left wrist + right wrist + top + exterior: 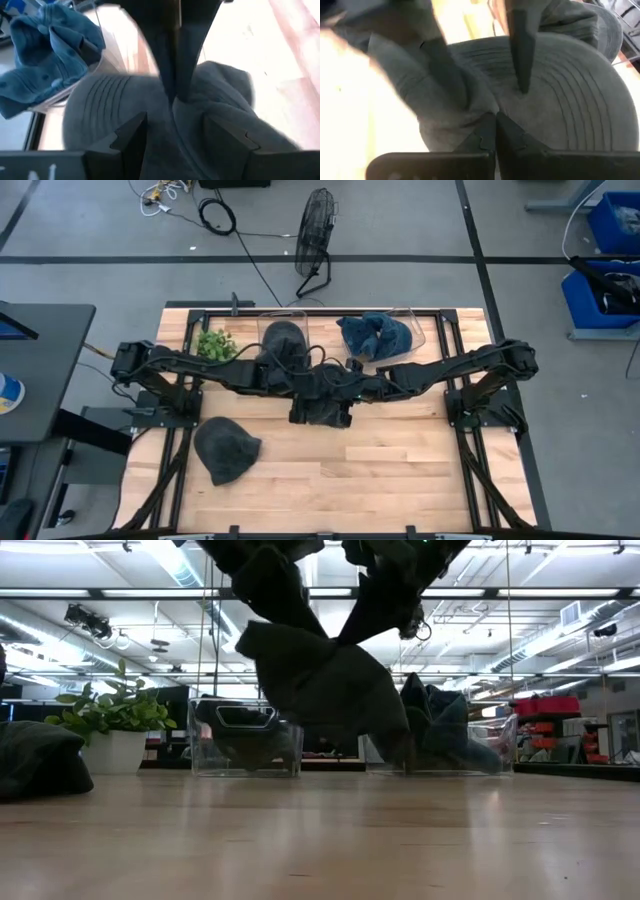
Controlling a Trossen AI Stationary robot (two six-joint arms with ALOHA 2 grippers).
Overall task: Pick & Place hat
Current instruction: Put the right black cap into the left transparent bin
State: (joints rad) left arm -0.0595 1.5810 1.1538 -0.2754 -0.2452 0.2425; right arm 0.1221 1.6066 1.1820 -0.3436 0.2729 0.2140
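Note:
A dark grey hat (322,410) hangs between my two grippers above the middle of the table; in the low view (330,690) it hangs clear of the wood. My left gripper (300,385) reaches it from the table's left and my right gripper (348,387) from the right. Both hold it. A second dark grey hat (226,450) lies flat on the table near the left front. A clear bin (283,338) at the far edge holds another dark hat, and the bin beside it (425,330) holds blue hats (374,336). My left gripper (174,125) has a thick bunch of the hat's crown (172,112) between its two fingers, which stand well apart on either side of the fold. The stitched brim (100,102) lies beside one finger. The hat is lifted clear of the table. My right gripper (489,131) pinches a fold of the hat's cloth (490,111) between its closed fingertips, next to the stitched brim (570,95). It comes slanting down from the table's right side. The hat hangs below the fingers, clear of the table.
A small potted plant (215,343) stands at the far left beside the bins. The two clear bins line the far edge. Bare wood (400,470) lies at the front middle and right. Black frame rails run along both sides of the table.

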